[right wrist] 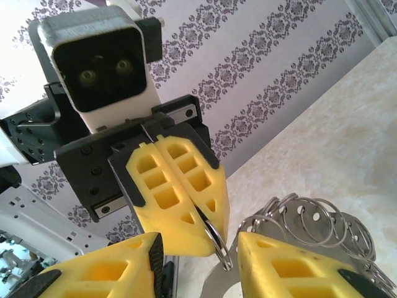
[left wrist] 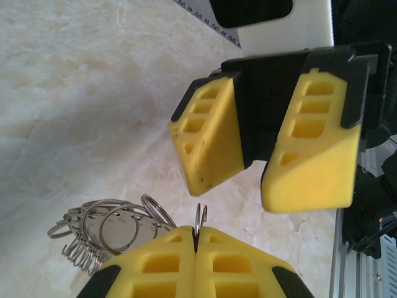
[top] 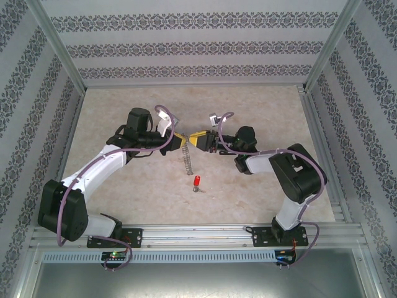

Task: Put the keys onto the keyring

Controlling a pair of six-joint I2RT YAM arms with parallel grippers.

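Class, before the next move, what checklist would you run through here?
1. Left end effector shut on a ring of the silver metal keyring chain: ok.
2. Right end effector jaws apart, facing that ring: ok.
3. Its grip on the ring: not ok, not closed.
4. Small red-headed key picked up: not ok, it lies on the beige table.
5. Ring's split opened: cannot tell.

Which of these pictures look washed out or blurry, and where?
Top external view: even, soft light; the red key is tiny but clear. Left wrist view: the table is washed pale, the rings fairly sharp. Right wrist view: glare whitens the top left corner.
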